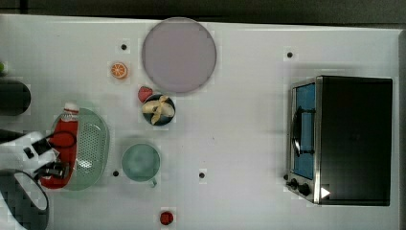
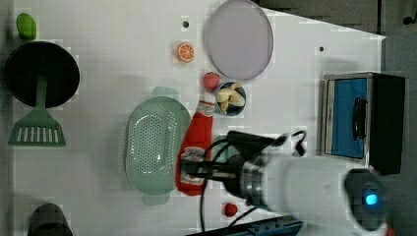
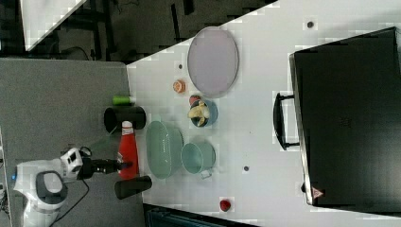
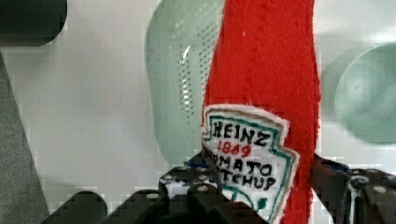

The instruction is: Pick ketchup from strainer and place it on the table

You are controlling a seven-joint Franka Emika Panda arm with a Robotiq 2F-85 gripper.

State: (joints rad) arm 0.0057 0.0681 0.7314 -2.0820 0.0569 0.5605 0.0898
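grey plate (image 1: 179, 54), toaster oven (image 1: 352, 140), green cup (image 1: 140, 162)

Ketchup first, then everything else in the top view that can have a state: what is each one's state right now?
ketchup: gripped near its base, overlapping the strainer
end effector: closed on the ketchup
strainer: upright, nothing lying in its bare part
green cup: upright, empty
grey plate: empty
dark bowl: holding banana pieces
toaster oven: door shut

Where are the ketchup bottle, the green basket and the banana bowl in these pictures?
ketchup (image 2: 196, 135), left view, on its red body above the label.
strainer (image 2: 150, 145), left view, on its perforated bottom.
bowl of banana pieces (image 1: 158, 109), top view, on the banana pieces inside.
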